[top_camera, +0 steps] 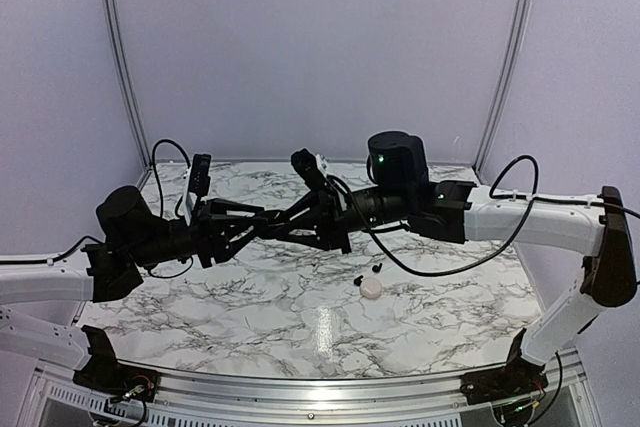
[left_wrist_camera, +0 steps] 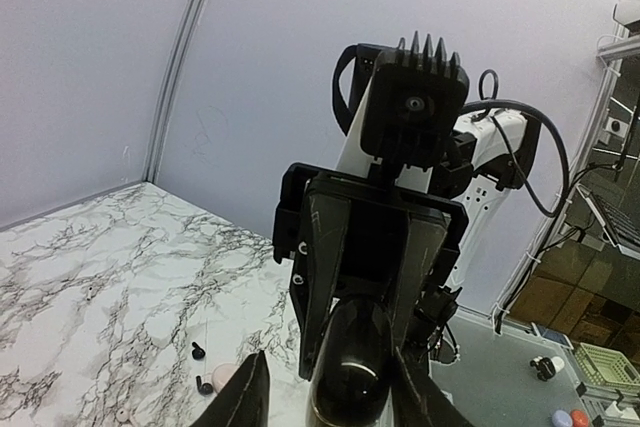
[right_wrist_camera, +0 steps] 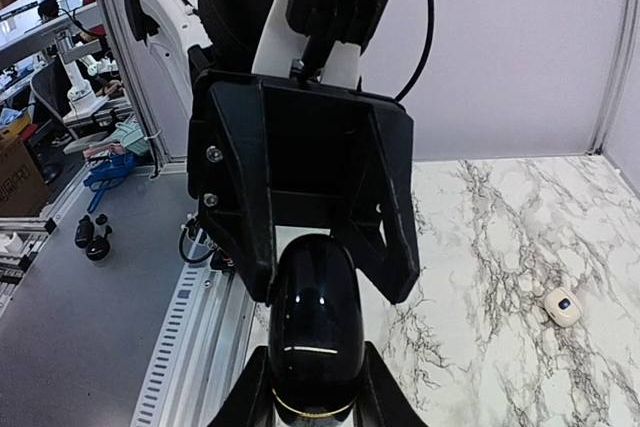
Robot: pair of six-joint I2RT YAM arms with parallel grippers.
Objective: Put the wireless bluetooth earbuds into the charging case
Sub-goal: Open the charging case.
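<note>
Marble-veined white worktop [top_camera: 250, 317], pale lilac walls behind.

Two tiny black plastic earbuds [top_camera: 358, 280] lie loose on it, a little right of centre and toward the near edge. Just beside them sits a small rounded white piece [top_camera: 371, 288]; bud or small case, cannot tell.

Glossy black pebble-shaped charging case [right_wrist_camera: 315, 317] is off the worktop, in the air over the middle. Its long axis runs roughly level along the line between the two arms, one end at each tool. Lid looks shut; a thin gold seam shows near the right arm's end.

Right gripper [right_wrist_camera: 312, 402]: jaws narrow, both fingers pressed against the sides of the case's end. It holds the case.

Left gripper [left_wrist_camera: 332, 402]: jaws part-way open around the other end, a gap between one finger and the case. Not gripping, by the look.

Black plastic earbuds lie below the case, toward the right arm's side. The right arm is nearer but occupied. Judgement: the case needs opening before any bud goes in.
</note>
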